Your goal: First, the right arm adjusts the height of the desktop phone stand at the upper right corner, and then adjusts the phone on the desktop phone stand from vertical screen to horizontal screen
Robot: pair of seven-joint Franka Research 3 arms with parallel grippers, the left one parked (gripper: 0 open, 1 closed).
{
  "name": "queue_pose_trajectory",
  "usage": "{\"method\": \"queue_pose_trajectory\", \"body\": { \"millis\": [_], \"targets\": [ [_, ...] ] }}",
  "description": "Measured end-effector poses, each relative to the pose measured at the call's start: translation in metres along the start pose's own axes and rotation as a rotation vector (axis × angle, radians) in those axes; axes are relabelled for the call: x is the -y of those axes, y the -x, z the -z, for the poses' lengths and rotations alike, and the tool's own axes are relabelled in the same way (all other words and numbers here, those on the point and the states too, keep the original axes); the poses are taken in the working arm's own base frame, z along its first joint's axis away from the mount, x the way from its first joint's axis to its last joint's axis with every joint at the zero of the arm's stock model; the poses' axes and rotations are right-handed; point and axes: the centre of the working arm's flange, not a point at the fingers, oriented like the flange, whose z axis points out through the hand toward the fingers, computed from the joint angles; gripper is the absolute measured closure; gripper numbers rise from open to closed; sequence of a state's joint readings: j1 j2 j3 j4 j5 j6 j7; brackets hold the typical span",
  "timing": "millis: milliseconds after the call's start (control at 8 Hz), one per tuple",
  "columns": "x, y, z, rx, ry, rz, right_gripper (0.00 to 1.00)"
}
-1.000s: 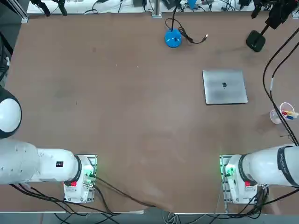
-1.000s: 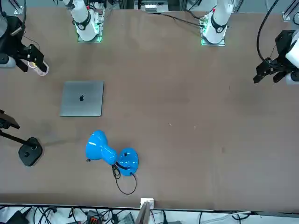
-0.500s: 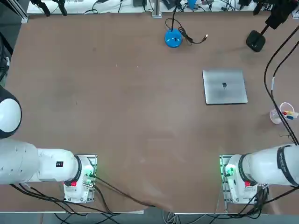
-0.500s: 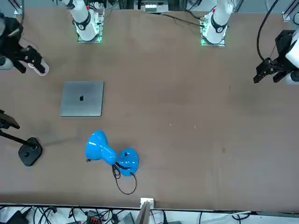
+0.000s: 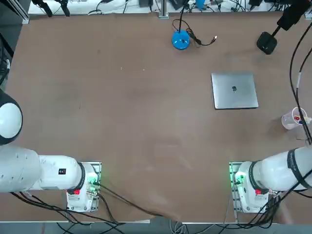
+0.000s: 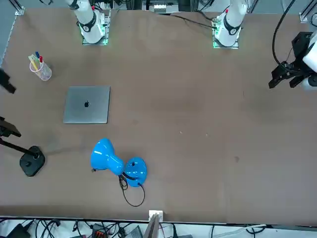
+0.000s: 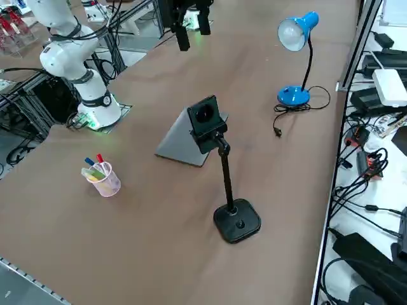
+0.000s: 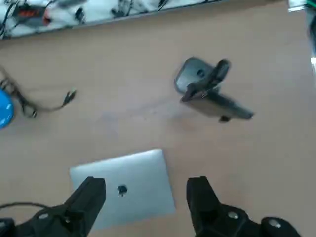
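The desktop phone stand (image 7: 237,220) stands near the table's far right corner, its thin pole rising to a clamp that holds the phone (image 7: 205,121) upright and tilted. In the top view the stand's base (image 5: 266,43) and the phone (image 5: 292,14) show at the upper right. My right gripper (image 8: 145,185) hangs high over the silver laptop (image 8: 123,190), open and empty. Past its fingers (image 8: 94,195) the wrist view shows the stand (image 8: 195,79) and the phone (image 8: 219,106). The right arm (image 5: 278,175) rises from its green-lit base.
A silver laptop (image 5: 234,90) lies between the arm's base and the stand. A clear cup of pens (image 5: 292,118) stands by the right edge. A blue desk lamp (image 7: 296,32) with its cable sits at the far edge, left of the stand.
In the front view my right gripper has slid from beside the pen cup out to the picture's left edge, so the cup now shows whole. The stand and phone have not moved.
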State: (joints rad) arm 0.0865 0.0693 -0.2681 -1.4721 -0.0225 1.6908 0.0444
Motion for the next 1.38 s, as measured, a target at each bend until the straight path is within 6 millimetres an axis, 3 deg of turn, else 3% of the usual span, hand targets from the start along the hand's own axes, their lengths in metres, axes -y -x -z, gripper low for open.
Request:
{"method": "queue_pose_trajectory", "body": {
  "millis": [375,625,750,1000,1375],
  "targets": [
    [-0.065,-0.034,-0.006,-0.093,-0.046,-0.141,0.02],
    [-0.114,-0.057,-0.021,-0.129,-0.091,-0.243,0.07],
    [-0.125,-0.069,-0.033,-0.131,-0.087,-0.262,0.12],
    [-0.121,-0.087,-0.063,-0.106,-0.075,-0.282,0.22],
    [-0.12,-0.099,-0.106,-0.061,-0.06,-0.294,0.26]
  ]
}}
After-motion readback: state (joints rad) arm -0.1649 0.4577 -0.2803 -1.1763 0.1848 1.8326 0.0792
